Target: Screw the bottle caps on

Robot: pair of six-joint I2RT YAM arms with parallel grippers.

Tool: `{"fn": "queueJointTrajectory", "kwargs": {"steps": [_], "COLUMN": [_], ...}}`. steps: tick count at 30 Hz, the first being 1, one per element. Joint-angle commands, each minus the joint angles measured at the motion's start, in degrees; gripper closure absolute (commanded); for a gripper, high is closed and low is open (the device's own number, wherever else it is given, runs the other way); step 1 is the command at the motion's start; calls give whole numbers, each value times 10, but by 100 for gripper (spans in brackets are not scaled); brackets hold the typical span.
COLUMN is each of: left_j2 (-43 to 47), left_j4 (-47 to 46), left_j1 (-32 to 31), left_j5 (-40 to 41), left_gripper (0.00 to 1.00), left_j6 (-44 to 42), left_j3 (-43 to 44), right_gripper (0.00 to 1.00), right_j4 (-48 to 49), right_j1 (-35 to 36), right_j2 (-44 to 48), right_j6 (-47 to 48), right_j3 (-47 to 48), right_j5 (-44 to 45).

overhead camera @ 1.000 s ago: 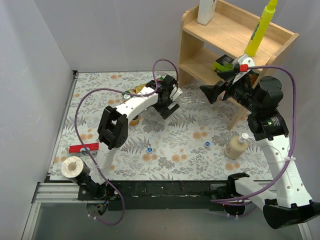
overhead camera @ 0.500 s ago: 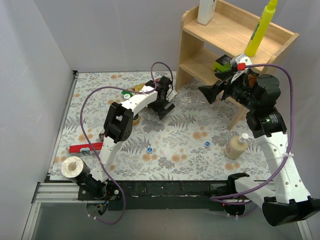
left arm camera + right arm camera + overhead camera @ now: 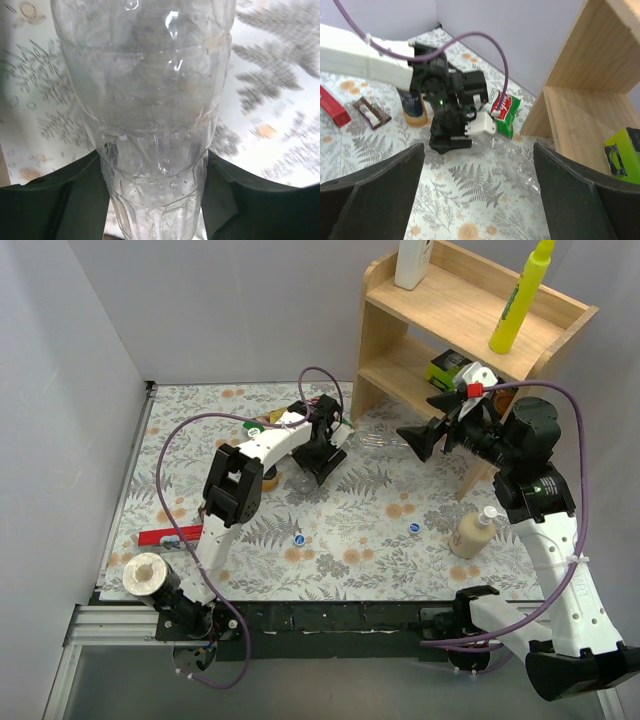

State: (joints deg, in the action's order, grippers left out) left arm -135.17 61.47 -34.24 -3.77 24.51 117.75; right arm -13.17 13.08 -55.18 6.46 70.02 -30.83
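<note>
Right arm raised: left gripper clasps clear bottle, right gripper agape

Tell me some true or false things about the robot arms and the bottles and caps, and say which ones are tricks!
1. The left gripper has a clear bottle between its fingers. True.
2. Two small blue caps lie loose on the flowery table. True.
3. The right gripper is holding a blue cap. False: its fingers are spread wide with nothing between them.
4. The cream pump bottle stands on top of the wooden shelf. False: it stands on the table, near the right arm.
5. The tall yellow bottle lies flat on the table. False: it stands on the shelf.
</note>
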Motion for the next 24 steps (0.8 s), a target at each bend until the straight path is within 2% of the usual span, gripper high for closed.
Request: {"fn": "queueJointTrajectory", "kwargs": {"steps": [1, 5, 6, 9, 10, 12, 13, 14, 15, 16, 17, 18, 19, 20, 21, 24], "left_j2": [147, 274, 328, 416, 484, 555, 641, 682, 732, 817, 859, 882, 895, 915, 926, 984], "left_j4": [39, 53, 52, 37, 6, -40, -105, -142, -179, -265, -307, -332, -342, -346, -354, -391], "left_j1": [-1, -1, 0, 5, 6, 13, 15, 16, 17, 18, 20, 26, 35, 57, 71, 122], "left_j5": [-71, -101, -101, -114, -110, -104, -98, -82, -76, -57, -14, 5, 15, 60, 76, 89], "left_gripper": [59, 66, 68, 82, 87, 97, 100, 100, 100, 100, 100, 100, 100, 100, 100, 100], "left_j6": [9, 5, 4, 3, 4, 22, 31, 38, 42, 42, 44, 41, 41, 44, 49, 60], "left_j3": [7, -28, -53, -112, -172, -238, -319, -356, -400, -477, -516, -539, -554, -586, -603, -665], "right_gripper": [2, 2, 2, 2, 2, 5, 9, 10, 11, 12, 12, 12, 12, 12, 12, 14], "right_j4": [-97, -107, -100, -101, -112, -163, -183, -205, -247, -273, -293, -320, -325, -327, -328, -323], "right_j1": [-4, -4, -3, -3, -2, 1, 7, 17, 45, 64, 90, 145, 174, 204, 252, 322], "right_j2": [-11, -12, -5, -16, -26, -68, -85, -103, -140, -159, -176, -203, -214, -225, -250, -304], "right_j6": [68, 115, 122, 137, 154, 185, 215, 231, 252, 274, 336, 367, 396, 433, 453, 476], "right_j3": [8, 13, 9, 3, 8, 22, 44, 56, 69, 83, 106, 110, 112, 111, 113, 119], "right_j5": [-12, -35, -45, -103, -122, -183, -197, -202, -201, -192, -159, -139, -116, -70, -56, -32]}}
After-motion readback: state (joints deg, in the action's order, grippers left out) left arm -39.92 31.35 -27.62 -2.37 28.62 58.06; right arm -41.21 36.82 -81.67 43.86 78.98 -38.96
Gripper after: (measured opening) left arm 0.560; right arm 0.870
